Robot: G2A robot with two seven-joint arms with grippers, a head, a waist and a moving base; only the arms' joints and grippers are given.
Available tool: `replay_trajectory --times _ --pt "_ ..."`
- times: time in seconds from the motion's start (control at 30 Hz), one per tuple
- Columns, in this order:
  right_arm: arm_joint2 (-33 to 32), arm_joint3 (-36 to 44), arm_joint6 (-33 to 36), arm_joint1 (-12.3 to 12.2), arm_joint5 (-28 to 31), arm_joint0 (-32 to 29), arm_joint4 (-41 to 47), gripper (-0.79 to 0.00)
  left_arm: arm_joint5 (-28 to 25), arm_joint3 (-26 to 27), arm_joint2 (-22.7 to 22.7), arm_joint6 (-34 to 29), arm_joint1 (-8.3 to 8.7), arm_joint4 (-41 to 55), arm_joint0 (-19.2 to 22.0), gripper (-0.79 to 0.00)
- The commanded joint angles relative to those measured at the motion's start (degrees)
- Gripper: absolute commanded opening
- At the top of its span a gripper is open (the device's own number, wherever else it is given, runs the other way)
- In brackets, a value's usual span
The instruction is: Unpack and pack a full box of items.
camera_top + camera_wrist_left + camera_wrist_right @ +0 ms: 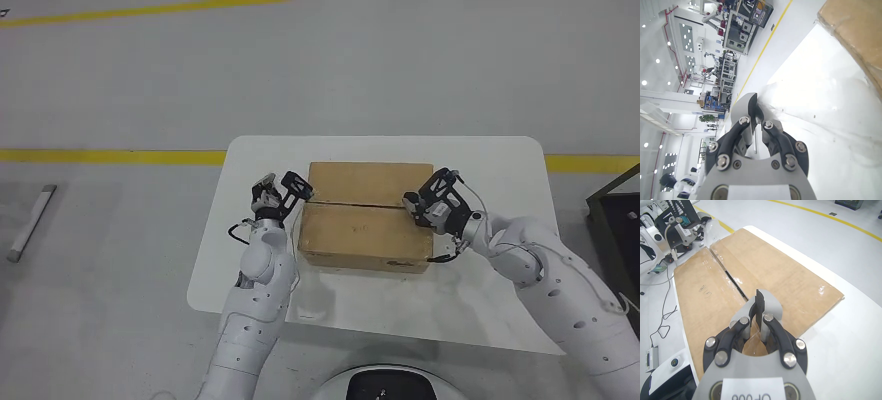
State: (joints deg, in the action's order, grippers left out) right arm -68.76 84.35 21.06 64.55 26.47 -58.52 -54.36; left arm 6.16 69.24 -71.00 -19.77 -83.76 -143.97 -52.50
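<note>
— Where's the box [365, 215]?
— Middle of the white table [480, 170]: brown cardboard, flaps down, glossy seam slightly split.
— And the robot?
— Left gripper [755, 106] pinches clear tape [710, 228] by one end; right gripper [758, 300], fingers pressed together, above the other.

The box [365, 215] lies at the middle of the bench [500, 170]. The left hand [267, 186] is at its nine o'clock end, the right hand [412, 200] over its three o'clock end.

Showing matt cardboard on box [365, 215], glossy crinkling clear tape [735, 280] along box seam, smooth desk [480, 290] beneath box.
</note>
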Motion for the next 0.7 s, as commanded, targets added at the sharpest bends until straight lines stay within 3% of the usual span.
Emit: replay_trajectory --times 0.0,0.2,0.23,0.27,0.3,0.4,0.67 --pt "0.15 0.03 -0.08 0.04 -0.14 -0.01 -0.06 -0.785 -0.55 2.73 -0.08 -1.28 0.16 -2.05 -1.37 -0.773" --pt "0.52 -0.04 -0.03 0.16 -0.21 0.14 -0.12 -0.785 -3.28 11.35 -0.30 -2.46 0.28 -2.08 -5.13 -0.677" --pt "0.53 -0.07 -0.11 0.17 -0.21 0.15 -0.19 -0.785 -3.61 12.75 -0.13 -2.37 0.30 -2.36 -5.75 -0.683" --pt "0.55 -0.09 -0.17 0.18 -0.20 0.15 -0.22 -0.785 -3.99 14.13 0.17 -2.26 0.32 -3.10 -6.34 -0.760" --pt "0.56 -0.10 -0.20 0.19 -0.21 0.15 -0.25 -0.785 -4.11 15.67 0.44 -2.08 0.30 -3.17 -6.89 -0.785" --pt "0.57 -0.14 -0.30 0.22 -0.32 0.11 -0.28 -0.785 -4.99 19.01 1.14 -2.00 0.24 -3.46 -8.22 -0.733" --pt "0.50 -0.13 -0.43 0.28 -0.34 0.04 -0.09 -0.785 -7.35 23.06 3.73 -0.83 -0.12 -3.37 -9.58 -0.686"
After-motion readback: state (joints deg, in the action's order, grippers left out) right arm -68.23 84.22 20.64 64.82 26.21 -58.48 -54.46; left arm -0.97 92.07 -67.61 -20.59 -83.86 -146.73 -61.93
